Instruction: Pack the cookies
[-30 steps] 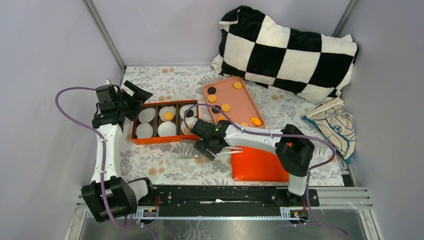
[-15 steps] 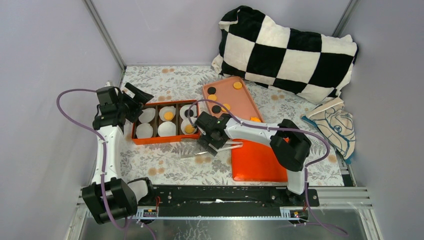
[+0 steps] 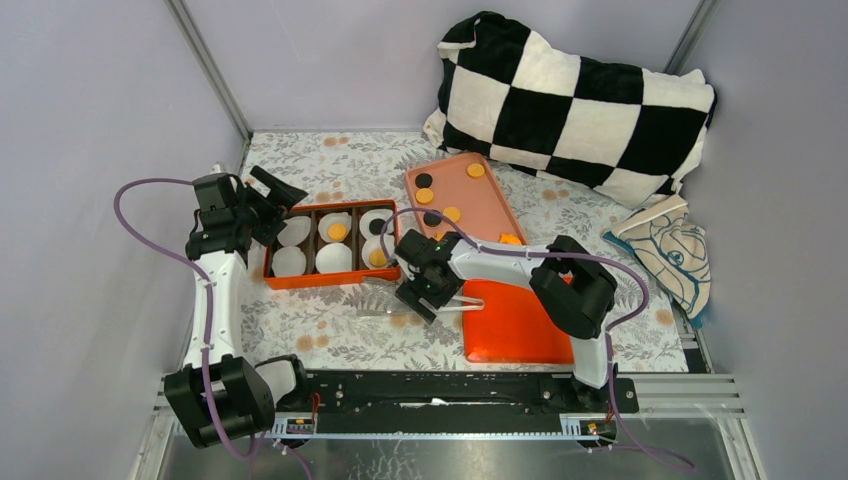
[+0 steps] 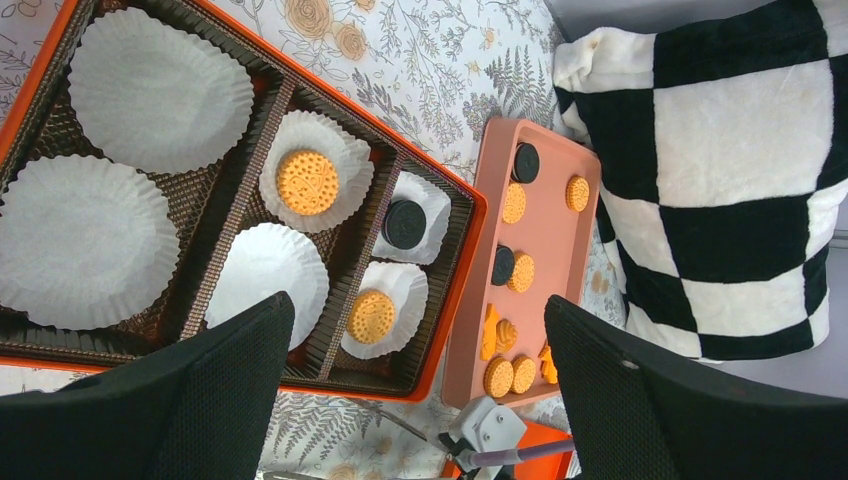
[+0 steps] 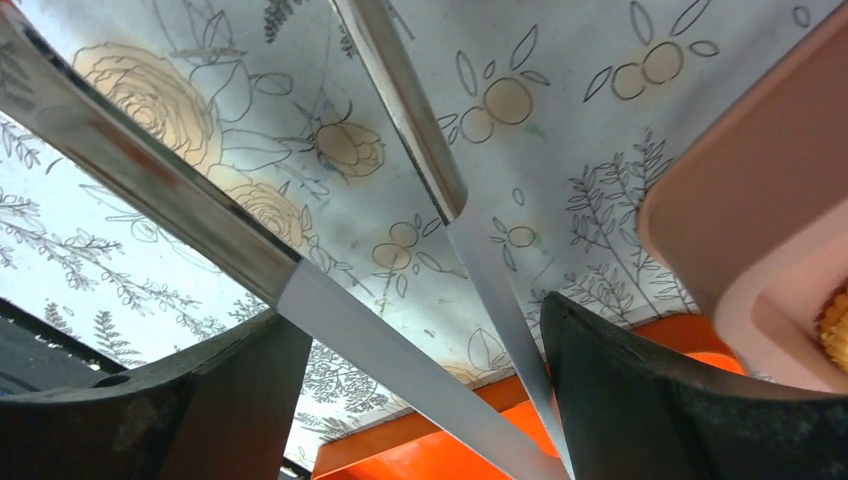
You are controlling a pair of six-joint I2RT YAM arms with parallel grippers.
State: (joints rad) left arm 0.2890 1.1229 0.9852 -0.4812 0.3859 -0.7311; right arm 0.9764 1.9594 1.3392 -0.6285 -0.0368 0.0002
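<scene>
Our right gripper (image 3: 415,298) at frame center, low over bare tablecloth (image 3: 330,325), jaws spread around tongs (image 5: 400,250); left gripper (image 3: 283,205) wide apart.

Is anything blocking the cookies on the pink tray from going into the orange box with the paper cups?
Nothing visible blocks them. The pink tray lies right beside the orange box, both open on top, and three paper cups are empty.

Checkered black-and-white pillow (image 3: 575,95) at the tablecloth's far right corner, patterned cloth pouch (image 3: 668,252) by its right edge
</scene>
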